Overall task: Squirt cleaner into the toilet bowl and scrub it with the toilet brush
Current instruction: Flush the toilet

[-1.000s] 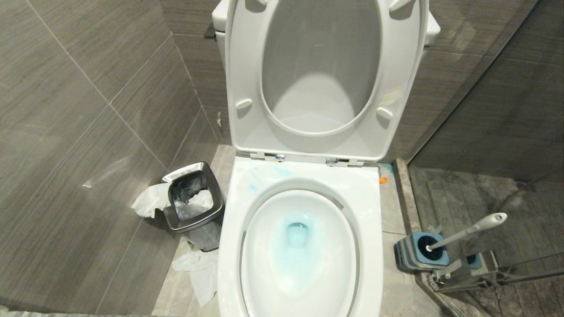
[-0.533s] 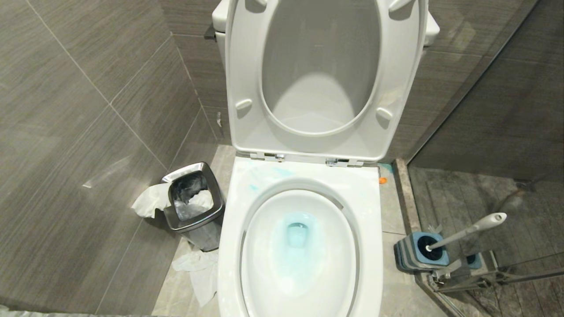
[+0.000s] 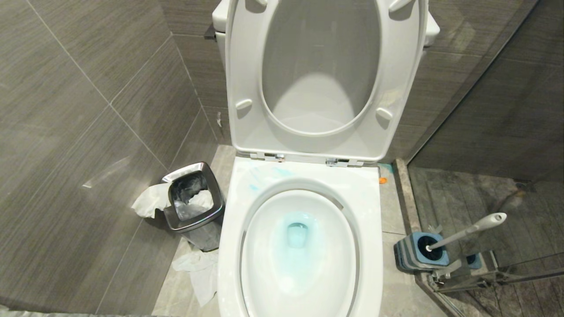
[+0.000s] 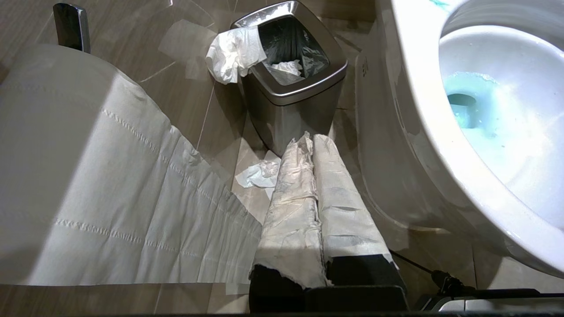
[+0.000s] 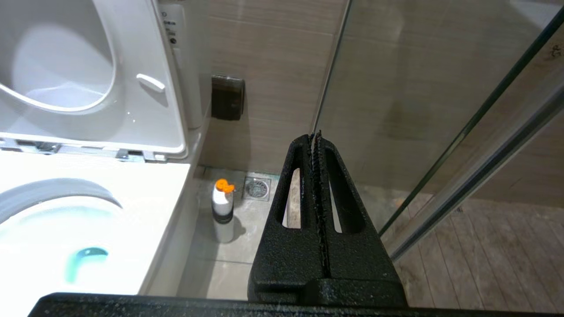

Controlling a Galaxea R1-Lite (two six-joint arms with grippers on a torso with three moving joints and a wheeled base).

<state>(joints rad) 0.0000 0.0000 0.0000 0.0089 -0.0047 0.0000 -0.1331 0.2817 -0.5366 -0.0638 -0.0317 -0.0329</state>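
Note:
The toilet bowl (image 3: pixel 370 198) stands in the middle with its seat and lid raised. The cleaner (image 3: pixel 297 233) shows as a pale blue tint in the water, with thin blue smears (image 3: pixel 260 178) on the back rim. The toilet brush (image 3: pixel 467 231) leans in its blue-and-grey holder (image 3: pixel 414 255) on the floor to the right. Neither gripper appears in the head view. My left gripper (image 4: pixel 308 138), its fingers wrapped in white tape, is shut and empty, low beside the bowl's outer wall (image 4: pixel 396 167). My right gripper (image 5: pixel 316 134) is shut and empty, right of the bowl rim (image 5: pixel 145 193).
A steel-rimmed waste bin (image 3: pixel 202 235) stands left of the toilet, with tissue (image 3: pixel 198 268) on the floor. A toilet paper roll (image 4: pixel 66 154) hangs close to the left wrist. A white bottle with an orange cap (image 5: pixel 223 211) stands by a floor drain (image 5: pixel 257 188). A glass partition (image 5: pixel 440 110) closes the right.

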